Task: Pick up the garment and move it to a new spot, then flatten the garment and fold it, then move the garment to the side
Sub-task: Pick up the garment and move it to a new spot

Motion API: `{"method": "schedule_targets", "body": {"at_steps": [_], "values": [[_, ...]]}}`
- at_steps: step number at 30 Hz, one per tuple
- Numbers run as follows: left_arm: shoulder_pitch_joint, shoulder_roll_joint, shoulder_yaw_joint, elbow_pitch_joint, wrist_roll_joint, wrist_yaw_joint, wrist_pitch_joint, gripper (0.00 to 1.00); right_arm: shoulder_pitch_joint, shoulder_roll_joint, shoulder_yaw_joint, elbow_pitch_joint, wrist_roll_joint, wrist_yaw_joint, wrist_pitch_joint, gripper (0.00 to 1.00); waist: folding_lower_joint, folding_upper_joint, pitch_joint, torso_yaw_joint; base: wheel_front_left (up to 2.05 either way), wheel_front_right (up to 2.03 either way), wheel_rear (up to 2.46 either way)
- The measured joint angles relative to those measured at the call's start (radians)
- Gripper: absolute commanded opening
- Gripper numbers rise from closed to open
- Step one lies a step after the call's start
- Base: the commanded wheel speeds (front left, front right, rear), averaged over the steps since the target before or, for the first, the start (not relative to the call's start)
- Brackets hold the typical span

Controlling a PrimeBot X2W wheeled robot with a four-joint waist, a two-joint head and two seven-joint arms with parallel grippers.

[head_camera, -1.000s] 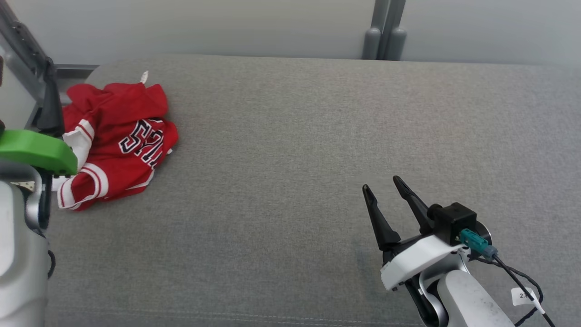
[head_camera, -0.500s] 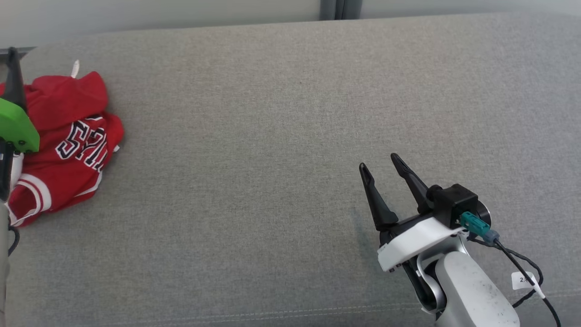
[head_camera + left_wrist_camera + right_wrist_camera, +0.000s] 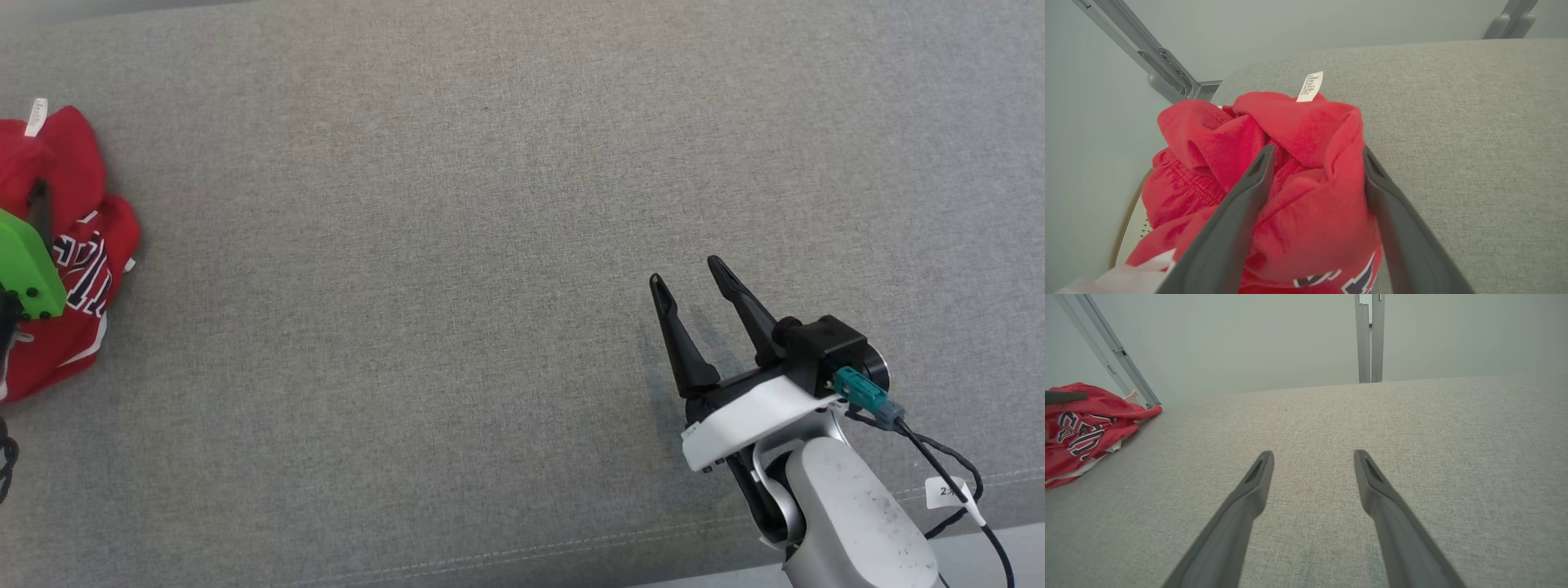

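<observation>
The garment, a crumpled red jersey with white trim and dark lettering, lies at the far left of the grey fabric table. In the left wrist view my left gripper is open, its two dark fingers straddling a raised bunch of the garment, cloth touching both. Its green cover shows at the head view's left edge. My right gripper stands open over bare table at the lower right, far from the garment, nothing between its fingers.
A white label sticks up from the garment's far side. Slanted metal frame bars and an upright post stand behind the table against a pale wall. The table's front edge runs near my right arm.
The head camera has turned, sliding the whole picture left and most of the table's far edge out of view. My left gripper has come from beside the garment onto it. Both grippers stay open.
</observation>
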Motion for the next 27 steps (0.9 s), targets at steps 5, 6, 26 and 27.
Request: {"method": "schedule_targets", "body": {"at_steps": [5,6,26,27], "values": [[0.002,0.007,-0.056,0.032,-0.06,0.0,0.043,1.0,-0.001,0.0,-0.003,0.0,-0.006,0.0,-0.002,1.0,0.0,0.0,0.003,-0.002,0.0,0.0,0.0],[0.002,0.009,-0.067,0.038,-0.064,0.0,0.05,1.0,-0.002,0.0,-0.002,0.001,-0.006,0.0,-0.002,1.0,0.0,0.0,0.003,-0.002,0.0,0.0,0.0],[-0.065,0.035,-0.174,0.031,-0.083,0.0,-0.193,0.0,-0.007,0.0,0.016,0.02,0.003,0.0,-0.004,1.0,0.0,0.0,-0.05,0.0,0.0,0.0,0.0],[-0.072,0.035,-0.183,0.023,-0.082,0.0,-0.201,0.0,-0.007,0.0,0.016,0.021,0.006,0.0,-0.004,1.0,0.0,0.0,-0.055,0.0,0.0,0.0,0.0]]}}
